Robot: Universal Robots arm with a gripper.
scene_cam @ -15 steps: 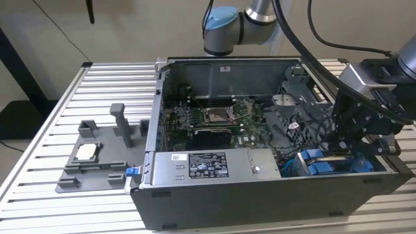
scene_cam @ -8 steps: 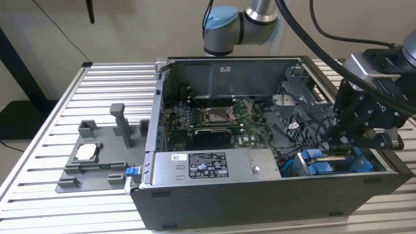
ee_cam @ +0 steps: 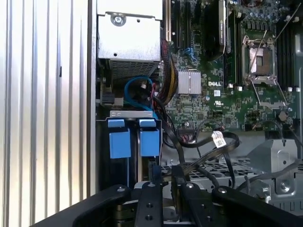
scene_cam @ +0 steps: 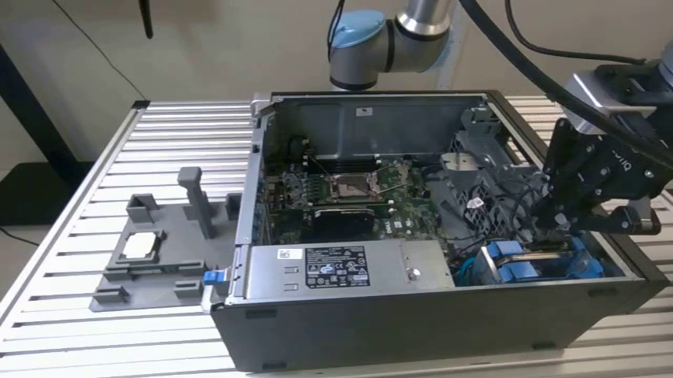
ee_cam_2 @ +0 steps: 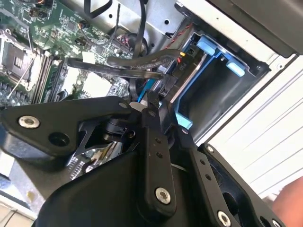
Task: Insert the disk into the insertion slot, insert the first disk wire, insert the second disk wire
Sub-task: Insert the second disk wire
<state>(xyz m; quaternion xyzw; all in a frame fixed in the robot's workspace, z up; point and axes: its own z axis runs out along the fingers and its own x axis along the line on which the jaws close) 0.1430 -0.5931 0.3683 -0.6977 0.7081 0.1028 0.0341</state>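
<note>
The fingers are slightly apart at their tips in the second wrist view, down among the black wires; whether one of those wires is caught between them I cannot tell. The gripper is hanging just beside the open mouth of the insertion slot, where the disk is sitting inside, its blue carrier edge running along the grey bay wall.

The first wrist view is showing what that one is hiding: two blue tabs side by side at the bay's end, a curled blue cable beyond them, and a small white tag on a black wire (its print is too small to read).

In the exterior view the gripper is dipping into the open computer case at about four o'clock of the motherboard, over the insertion slot. The silver box at six o'clock is carrying a black-and-white label. At nine o'clock of the case a grey fixture is holding a small square chip. Everything is resting on a ribbed aluminium table before a pale wall.
</note>
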